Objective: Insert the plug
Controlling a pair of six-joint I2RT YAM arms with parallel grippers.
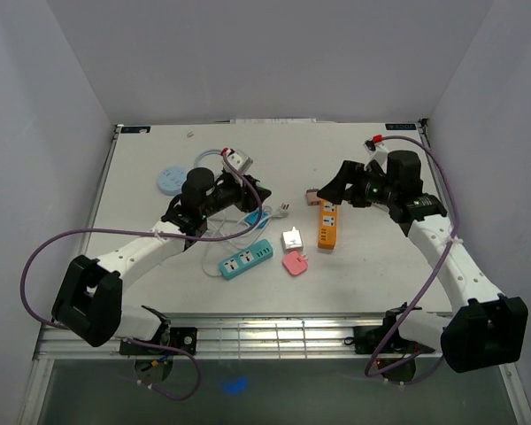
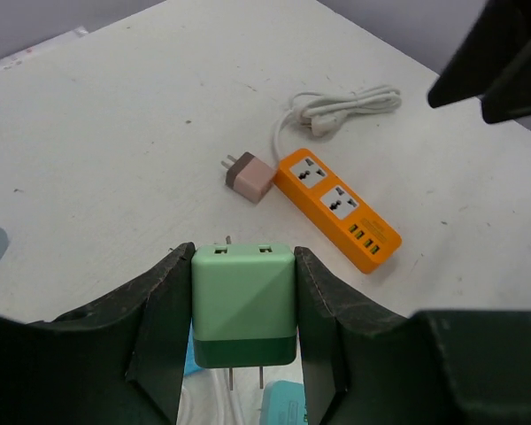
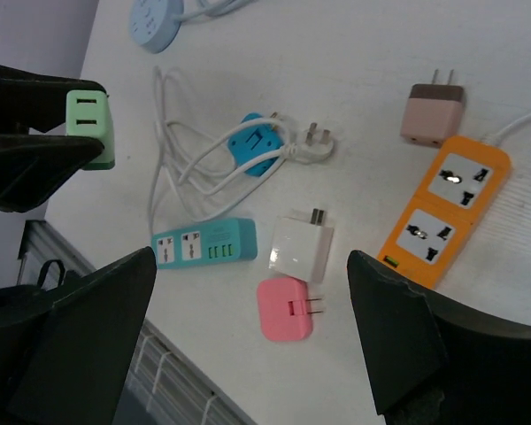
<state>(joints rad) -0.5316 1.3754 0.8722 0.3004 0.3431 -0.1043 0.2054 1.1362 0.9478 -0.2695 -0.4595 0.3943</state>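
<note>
Left pincer [image 2: 242,266] clamped on a boxy, smooth two-tone green plug [image 2: 243,305] with thin metal prongs, raised over the matte white tabletop [image 1: 380,266]. Mid-table: teal strip [image 1: 245,258], glossy white cube adapter [image 1: 293,239], rounded pink adapter [image 1: 295,262]. Then a slim orange plastic strip [image 1: 327,225], print unreadable. Right pincer [image 1: 336,188] spread wide near its far end, gripping nothing.

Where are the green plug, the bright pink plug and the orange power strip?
green plug [image 2: 243,297], left wrist view, middle of its front face.
bright pink plug [image 3: 283,312], right wrist view, middle of its body.
orange power strip [image 3: 444,204], right wrist view, between its two sockets.
</note>
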